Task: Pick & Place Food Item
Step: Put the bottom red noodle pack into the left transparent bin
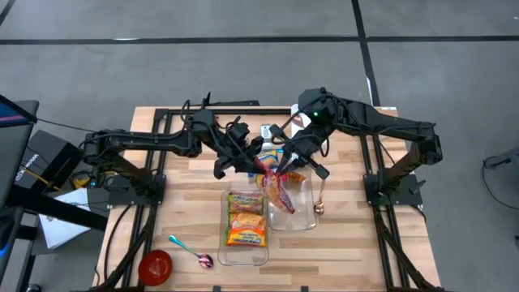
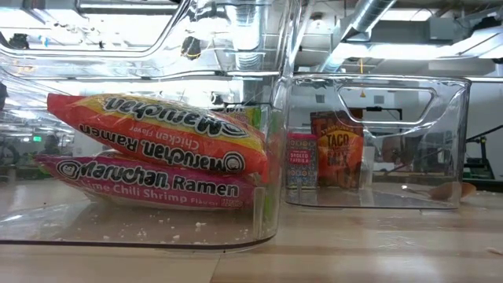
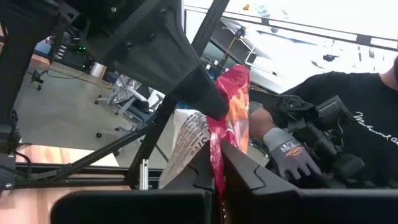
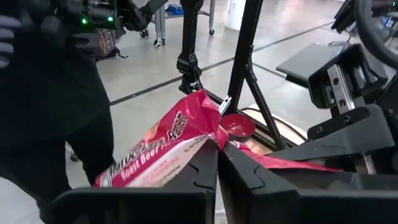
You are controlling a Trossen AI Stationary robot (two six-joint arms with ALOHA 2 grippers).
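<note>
A pink-red ramen packet [image 1: 278, 185] hangs in the air over the right clear bin [image 1: 305, 212], held by both grippers. My left gripper [image 1: 258, 167] is shut on it from the left and my right gripper [image 1: 284, 162] from the right. The packet also shows in the left wrist view [image 3: 233, 106] and in the right wrist view [image 4: 163, 146]. The left clear bin [image 1: 224, 243] holds two Maruchan ramen packets [image 2: 157, 153] stacked flat. In the low view the right bin [image 2: 377, 141] shows a taco packet and a small pink packet inside. My left gripper pinches a crimped edge of the packet [image 3: 217, 167] between its two fingers. The packet stands up beyond the fingertips, clear of the table. My right gripper pinches a gathered corner of the packet [image 4: 214, 134] between its two fingers. The rest of the packet spreads away past the fingertips, clear of the table.
A red bowl [image 1: 156, 266] and a spoon [image 1: 190, 251] lie at the near left. Another spoon [image 1: 319, 204] lies right of the bins. Small food packets [image 1: 268, 134] stand at the far side, a taco packet [image 2: 339, 149] among them. A person's gloved hand [image 3: 287, 152] shows beyond the table.
</note>
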